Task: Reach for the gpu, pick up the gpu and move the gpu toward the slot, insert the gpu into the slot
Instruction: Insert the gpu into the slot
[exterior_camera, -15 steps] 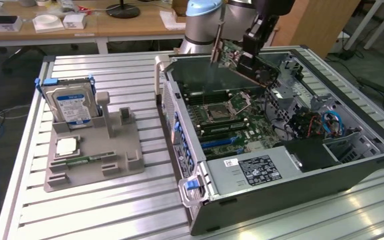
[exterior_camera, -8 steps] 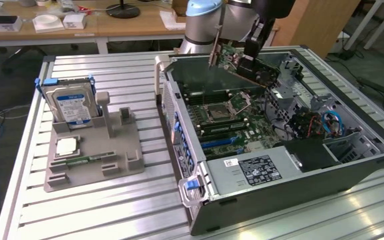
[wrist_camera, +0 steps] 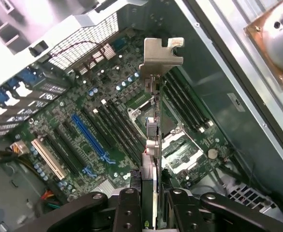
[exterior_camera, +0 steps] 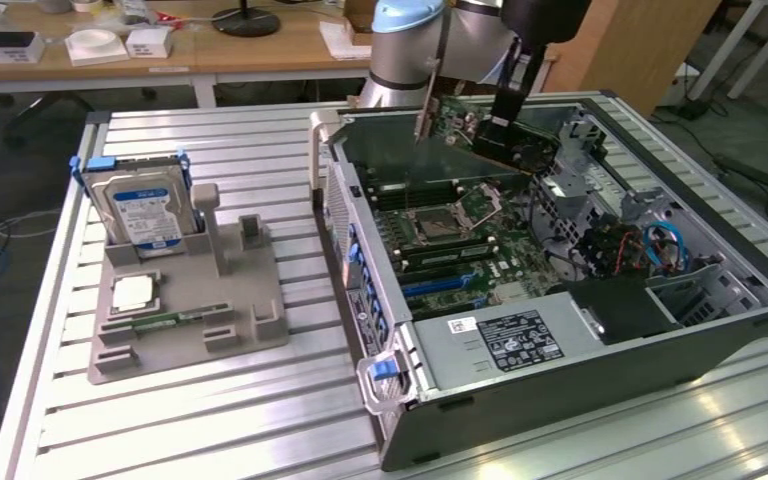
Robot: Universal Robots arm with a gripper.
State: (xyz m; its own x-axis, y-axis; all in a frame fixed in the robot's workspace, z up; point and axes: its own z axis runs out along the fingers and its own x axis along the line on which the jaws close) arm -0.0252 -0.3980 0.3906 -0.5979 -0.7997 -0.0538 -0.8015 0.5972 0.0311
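Observation:
My gripper (exterior_camera: pixel 502 128) is shut on the gpu (exterior_camera: pixel 454 125), a dark green card held tilted in the air above the far end of the open computer case. In the wrist view the gpu (wrist_camera: pixel 151 145) shows edge-on between my fingers (wrist_camera: pixel 127 205), with its metal end bracket (wrist_camera: pixel 161 50) pointing away from me. Below it lies the green motherboard (wrist_camera: pixel 107 96). The slot (wrist_camera: pixel 90 137), a long blue connector, lies off to one side of the card and apart from it. In the exterior view the slot (exterior_camera: pixel 440 284) is nearer the camera than the card.
The case (exterior_camera: pixel 558 345) lies open on the slatted metal table (exterior_camera: pixel 224 420). The square processor socket (exterior_camera: pixel 440 222) sits mid-board. At the exterior view's left, a grey holder (exterior_camera: pixel 184 300) carries a blue-labelled hard drive (exterior_camera: pixel 137 205) and a silver processor chip (exterior_camera: pixel 133 292). Cables (exterior_camera: pixel 644 245) crowd the case's right side.

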